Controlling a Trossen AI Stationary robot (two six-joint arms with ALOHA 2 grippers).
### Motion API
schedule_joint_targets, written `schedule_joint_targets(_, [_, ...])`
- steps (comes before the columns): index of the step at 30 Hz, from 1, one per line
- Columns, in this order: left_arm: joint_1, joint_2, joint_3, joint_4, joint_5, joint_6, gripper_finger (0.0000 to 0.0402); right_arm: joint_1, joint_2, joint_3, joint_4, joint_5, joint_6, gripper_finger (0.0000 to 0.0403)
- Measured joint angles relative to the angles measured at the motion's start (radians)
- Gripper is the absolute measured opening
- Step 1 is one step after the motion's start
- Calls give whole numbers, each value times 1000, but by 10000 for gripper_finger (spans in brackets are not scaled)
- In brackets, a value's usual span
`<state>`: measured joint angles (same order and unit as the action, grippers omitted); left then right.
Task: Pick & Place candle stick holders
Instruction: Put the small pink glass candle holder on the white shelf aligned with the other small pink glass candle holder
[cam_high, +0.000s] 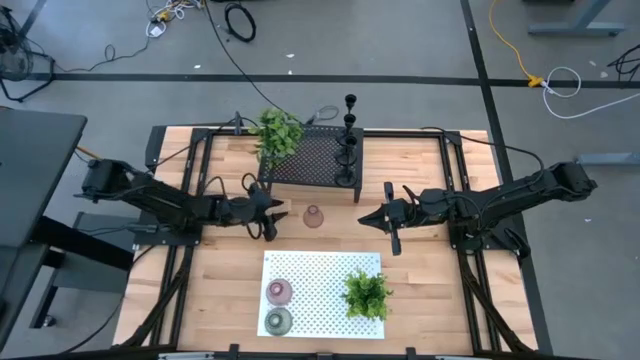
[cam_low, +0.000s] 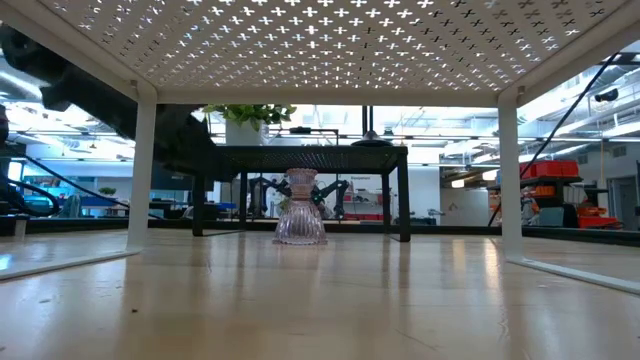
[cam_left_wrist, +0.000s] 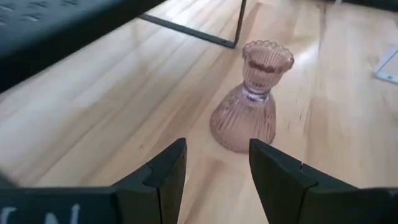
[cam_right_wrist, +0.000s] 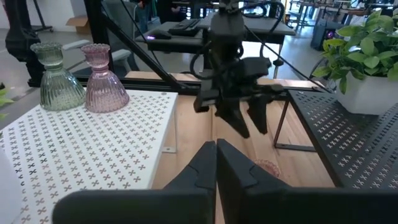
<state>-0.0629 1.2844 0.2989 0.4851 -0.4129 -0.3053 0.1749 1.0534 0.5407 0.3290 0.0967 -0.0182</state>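
Note:
A pink glass holder (cam_high: 313, 217) stands upright on its wide base on the bare wood at mid-table; it also shows in the left wrist view (cam_left_wrist: 252, 99) and the low view (cam_low: 300, 208). My left gripper (cam_high: 277, 214) is open just to its left, its fingers (cam_left_wrist: 168, 171) short of it and touching nothing. My right gripper (cam_high: 386, 218) is shut and empty to its right (cam_right_wrist: 216, 158). A second pink holder (cam_high: 279, 291) and an olive-green one (cam_high: 277, 321) stand on the white perforated rack (cam_high: 322, 262). Slim black holders (cam_high: 348, 150) stand on the black mesh rack (cam_high: 312, 160).
A leafy plant (cam_high: 277, 133) stands on the mesh rack's left end and another (cam_high: 367, 294) on the white rack's right side. The mesh rack's legs (cam_left_wrist: 239, 25) stand just beyond the pink holder. Bare wood lies on either side of the white rack.

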Motion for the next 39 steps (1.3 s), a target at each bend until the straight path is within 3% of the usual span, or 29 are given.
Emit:
schedule_joint_targets(10, [46,213,35,217,90,27,177,0,0,0,-3,-1,6,9])
schedule_joint_targets(17, [55,312,118,220,124,86,177,0,0,0,-7,-2,6,9])
schedule_joint_targets(39, [62,333,161,286,156,86,177,0,1,0,-32,-8,-10,9])
